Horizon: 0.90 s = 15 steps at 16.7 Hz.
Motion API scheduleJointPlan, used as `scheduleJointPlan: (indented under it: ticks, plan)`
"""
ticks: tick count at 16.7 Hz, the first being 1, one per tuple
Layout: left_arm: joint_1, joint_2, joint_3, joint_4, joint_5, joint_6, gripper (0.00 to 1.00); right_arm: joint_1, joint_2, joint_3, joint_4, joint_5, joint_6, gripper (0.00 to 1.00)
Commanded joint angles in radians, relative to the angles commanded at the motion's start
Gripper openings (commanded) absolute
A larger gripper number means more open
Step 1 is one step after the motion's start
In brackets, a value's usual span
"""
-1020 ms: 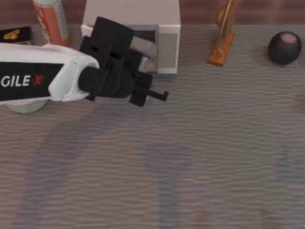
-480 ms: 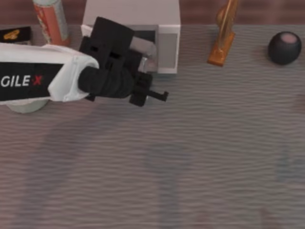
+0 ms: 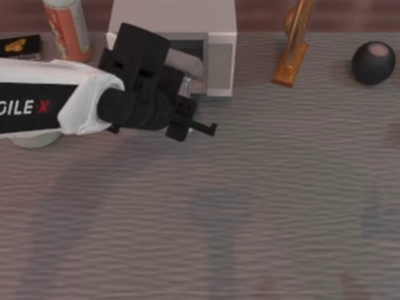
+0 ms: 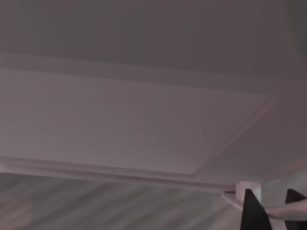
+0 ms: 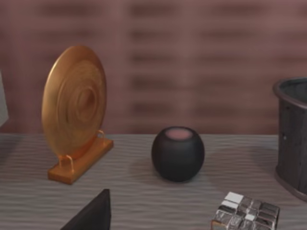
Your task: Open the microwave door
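A: Where was the door (image 3: 185, 62)?
B: On the microwave (image 3: 181, 19) at the table's far edge, left of centre, already swung partly out. The left gripper (image 4: 271, 211) had its fingers clamped on the handle (image 4: 249, 190).
A: Next?
B: I'd judge a wider arcing pull. The right gripper's fingers I couldn't tell

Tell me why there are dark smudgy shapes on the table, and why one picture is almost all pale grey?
In the top view, the soft dark patches on the table are shadows. In the left wrist view, the camera sits so close to the microwave door that its pale panel fills the frame, with the left gripper at the edge. In the right wrist view, the back wall looks blurred.
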Motion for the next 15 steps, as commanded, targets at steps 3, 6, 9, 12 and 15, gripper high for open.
scheduleJointPlan:
  ticks: [3,6,9,12,15]
  plan:
    - [0.012,-0.009,-0.016,0.002,0.017,0.027,0.00,0.000,0.000,0.000,0.000,0.000,0.000,1.00]
    - [0.012,-0.009,-0.016,0.002,0.017,0.027,0.00,0.000,0.000,0.000,0.000,0.000,0.000,1.00]
    - [0.012,-0.009,-0.016,0.002,0.017,0.027,0.00,0.000,0.000,0.000,0.000,0.000,0.000,1.00]
    - [0.012,-0.009,-0.016,0.002,0.017,0.027,0.00,0.000,0.000,0.000,0.000,0.000,0.000,1.00]
    - [0.012,-0.009,-0.016,0.002,0.017,0.027,0.00,0.000,0.000,0.000,0.000,0.000,0.000,1.00]
